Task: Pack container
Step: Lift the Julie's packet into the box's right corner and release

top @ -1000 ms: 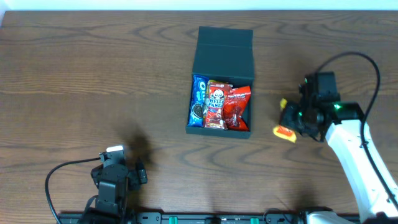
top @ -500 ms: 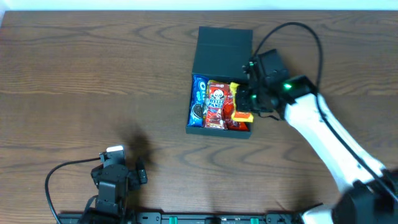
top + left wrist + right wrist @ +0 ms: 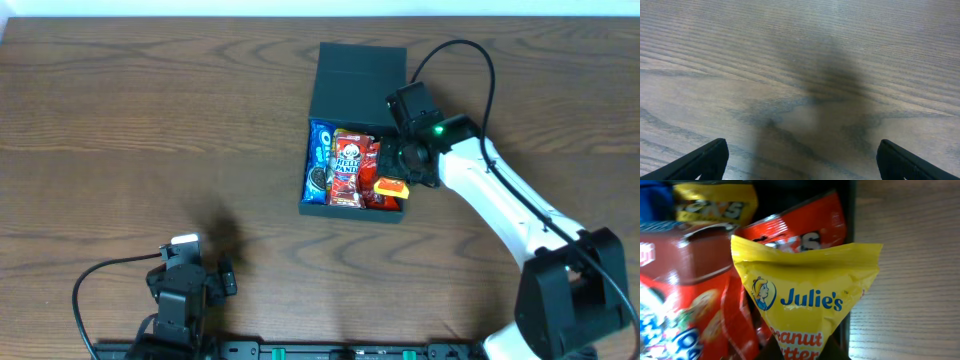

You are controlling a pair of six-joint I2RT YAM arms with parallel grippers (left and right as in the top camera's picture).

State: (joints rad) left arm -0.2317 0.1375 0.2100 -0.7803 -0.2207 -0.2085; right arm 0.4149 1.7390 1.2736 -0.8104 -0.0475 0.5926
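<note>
Swinging in from the bare wood to the right a second ago, the right arm (image 3: pixel 500 205) now reaches over the near right corner of the container (image 3: pixel 360 75), and the yellow packet (image 3: pixel 391 187) has come along with it. Everything else lies as it did.

Brown wood-grain table (image 3: pixel 120 130) fills the overhead view. The dark green container sits a little right of centre toward the far edge, its flap lid folded back flat on the far side and its tray open toward the camera. The white right arm stretches diagonally from the near right corner of the table to the box, a black cable looping above it. The left arm (image 3: pixel 180 295) is parked at the near edge, well apart from the box.

The left gripper (image 3: pixel 807 160) hovers over bare wood with its jaws spread wide and nothing between them; only its shadow lies on the grain.

The right gripper (image 3: pixel 802 351) is clamped tight on the bottom edge of the yellow packet, which the wrist view shows printed "Julie's" and hanging just above the tray's right side.

Inside the tray, side by side, lie a blue cookie packet (image 3: pixel 319 160) at the left, a red Hello Panda box (image 3: pixel 346 165) in the middle, and a red wrapper (image 3: pixel 372 160) on the right, partly under the yellow packet.
</note>
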